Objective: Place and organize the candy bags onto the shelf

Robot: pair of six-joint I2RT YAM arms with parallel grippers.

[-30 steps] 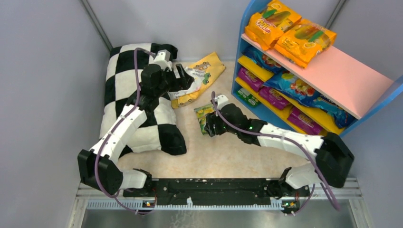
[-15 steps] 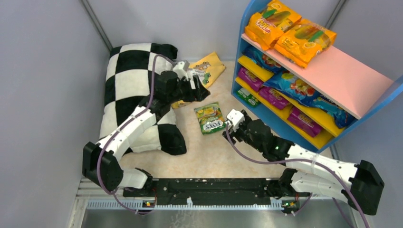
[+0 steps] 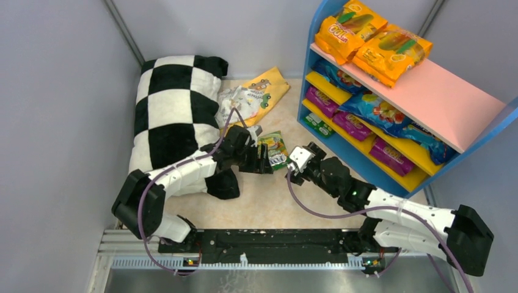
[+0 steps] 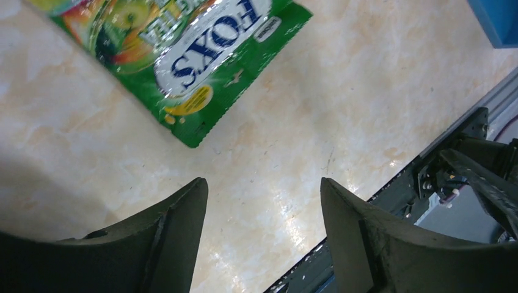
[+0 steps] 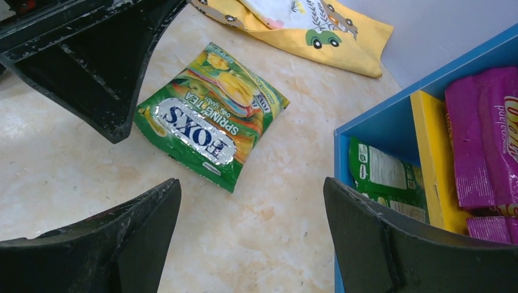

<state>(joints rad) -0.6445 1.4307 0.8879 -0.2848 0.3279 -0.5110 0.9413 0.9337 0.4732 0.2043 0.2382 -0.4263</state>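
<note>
A green candy bag (image 3: 276, 148) lies flat on the beige floor, left of the shelf (image 3: 440, 97); it also shows in the left wrist view (image 4: 183, 55) and the right wrist view (image 5: 211, 116). My left gripper (image 3: 264, 163) is open and empty, low over the floor at the bag's near left edge (image 4: 262, 189). My right gripper (image 3: 294, 171) is open and empty, just right of the bag and apart from it (image 5: 251, 189). Orange bags (image 3: 366, 36) lie on the pink top board. Blue bags (image 3: 372, 110), purple bags (image 3: 351, 125) and a green bag (image 5: 379, 177) fill the lower boards.
A black-and-white checkered pillow (image 3: 174, 116) lies at the left, under my left arm. A yellow cloth printed with cars (image 3: 253, 97) lies behind the green bag. The black base rail (image 3: 275, 238) runs along the near edge. Grey walls close in both sides.
My left gripper has swung from the yellow cloth by the pillow down to the green bag. My right gripper has pulled back off the bag, which now lies free on the floor.
</note>
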